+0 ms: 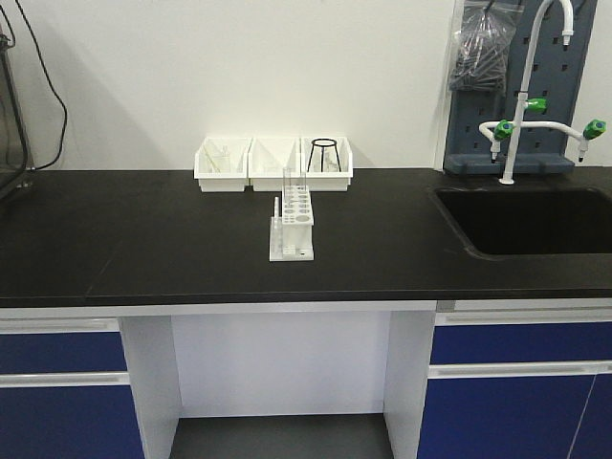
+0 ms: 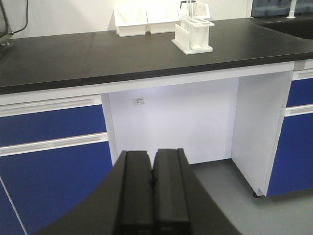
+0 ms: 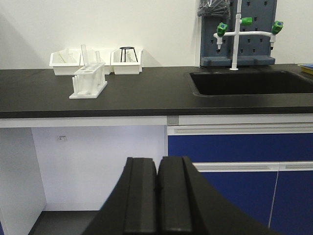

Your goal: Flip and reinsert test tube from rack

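The small white rack [image 1: 292,228] stands on the black counter [image 1: 143,239] near its middle. A clear test tube [image 1: 288,184] stands upright in a far hole of the rack. The rack also shows in the left wrist view [image 2: 192,35] and in the right wrist view [image 3: 88,80], with the tube [image 3: 84,54] rising above it. My left gripper [image 2: 152,161] is shut and empty, in front of the cabinets, at about the height of the counter top. My right gripper [image 3: 157,169] is shut and empty, also near that height and far from the rack. Neither gripper shows in the front view.
Three white open-front bins [image 1: 273,163] line the wall behind the rack; the right one holds a black wire stand [image 1: 324,153]. A black sink [image 1: 526,218] with a white faucet [image 1: 521,96] is at the right. Blue drawers [image 3: 239,147] sit under the counter, around a knee opening [image 1: 282,363].
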